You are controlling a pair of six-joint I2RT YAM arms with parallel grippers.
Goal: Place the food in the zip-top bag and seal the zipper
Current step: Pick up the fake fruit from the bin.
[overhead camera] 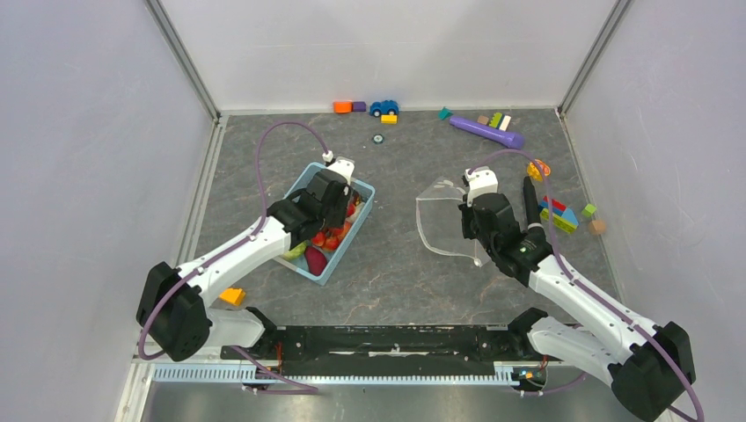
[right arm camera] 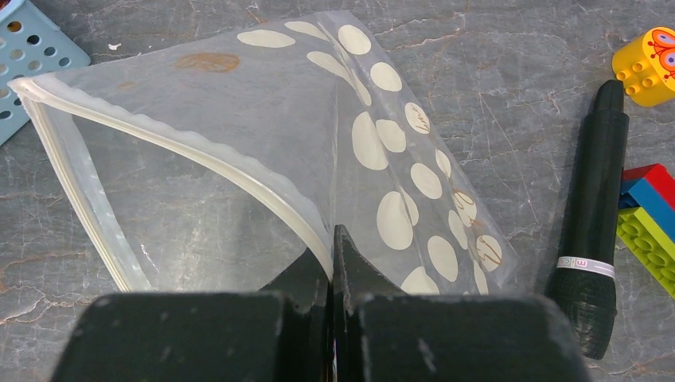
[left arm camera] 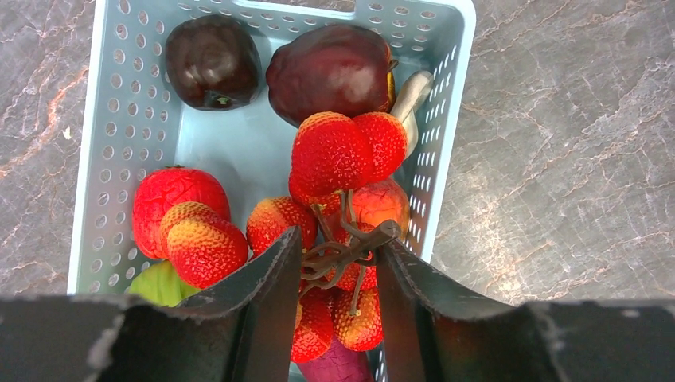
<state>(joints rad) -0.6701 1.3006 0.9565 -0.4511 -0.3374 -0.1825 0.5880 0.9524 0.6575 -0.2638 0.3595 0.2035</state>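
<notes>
wrist-only: left claw (left arm camera: 341, 239) straddles food (left arm camera: 342, 155) | right claw (right arm camera: 333, 239) pinches zipper (right arm camera: 199, 155)

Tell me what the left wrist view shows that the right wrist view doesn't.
Left wrist only: toy fruit in a heap, the left gripper open astride a brown stem. Right wrist only: the dotted bag, its rim pinched by the right gripper, mouth gaping; a black marker; a yellow block. Both: the blue basket and the grey table.

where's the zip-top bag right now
Top view, right of centre: the zip-top bag sits between the light blue basket and the black marker, its mouth edge pinched by the right gripper.
</notes>
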